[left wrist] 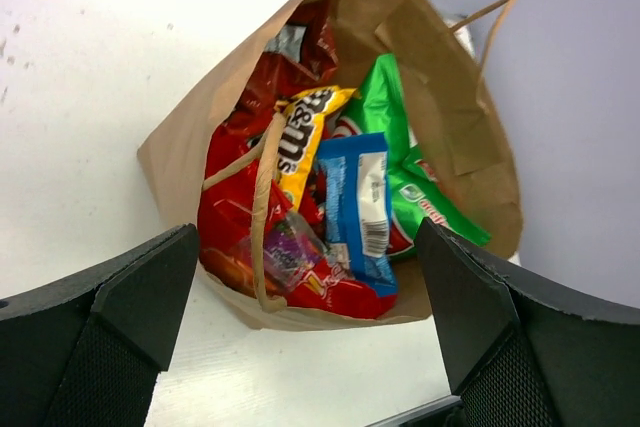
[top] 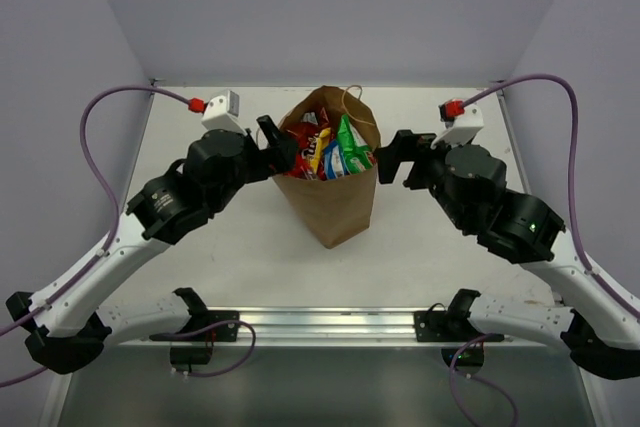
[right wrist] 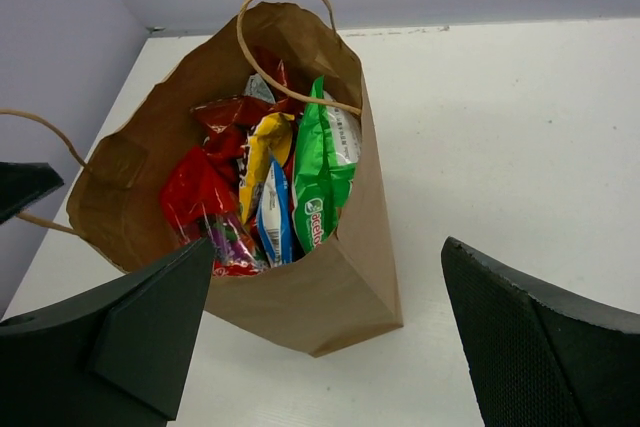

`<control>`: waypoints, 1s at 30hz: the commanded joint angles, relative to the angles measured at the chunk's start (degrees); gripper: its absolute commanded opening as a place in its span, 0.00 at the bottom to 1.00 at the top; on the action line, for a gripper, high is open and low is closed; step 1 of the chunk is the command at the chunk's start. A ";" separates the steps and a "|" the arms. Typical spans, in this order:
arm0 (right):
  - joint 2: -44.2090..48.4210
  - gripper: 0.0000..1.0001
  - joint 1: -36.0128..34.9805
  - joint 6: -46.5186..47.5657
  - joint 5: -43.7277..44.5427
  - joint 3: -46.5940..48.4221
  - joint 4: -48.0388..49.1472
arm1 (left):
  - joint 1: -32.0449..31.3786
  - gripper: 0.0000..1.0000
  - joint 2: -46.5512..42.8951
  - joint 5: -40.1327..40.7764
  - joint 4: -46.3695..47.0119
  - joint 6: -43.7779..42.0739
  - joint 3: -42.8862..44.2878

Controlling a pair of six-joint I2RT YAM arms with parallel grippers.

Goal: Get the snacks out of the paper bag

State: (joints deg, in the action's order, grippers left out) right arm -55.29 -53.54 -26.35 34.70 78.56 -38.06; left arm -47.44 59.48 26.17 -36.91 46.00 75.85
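Black left tool (left wrist: pixel 308 247), creased kraft bag (left wrist: pixel 185 142)

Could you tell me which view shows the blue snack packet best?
Left wrist: the blue snack packet faces it, barcode visible. Right wrist shows only a narrow edge-on strip; top external, a tiny bluish patch.

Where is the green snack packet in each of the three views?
Top external: green packet, at the right inside the paper bag.
Left wrist: right of centre, beside the blue packet.
Right wrist: centre, inside the bag.
Shared landmark: the paper bag holding it.
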 commanded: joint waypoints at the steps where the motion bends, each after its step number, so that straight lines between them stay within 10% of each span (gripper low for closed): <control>1: 2.11 0.99 0.54 -0.63 -0.42 -1.04 2.03 | -0.28 1.00 2.47 2.82 -4.40 3.13 0.35; 12: 3.87 0.99 0.72 -0.63 -2.52 -4.74 3.35 | -0.28 0.94 6.34 7.14 -9.16 5.77 0.00; 27: 4.05 0.97 0.72 3.40 -7.10 -4.83 1.85 | 0.50 0.00 10.57 8.98 -5.72 5.86 -0.09; 30: 3.43 0.96 0.72 5.60 -9.11 -4.21 1.85 | 3.92 0.00 10.30 8.72 -4.58 0.97 1.13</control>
State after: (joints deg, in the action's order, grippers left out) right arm -51.22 -52.95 -23.92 28.27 72.84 -36.91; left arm -46.28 70.28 32.38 -45.04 50.76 75.13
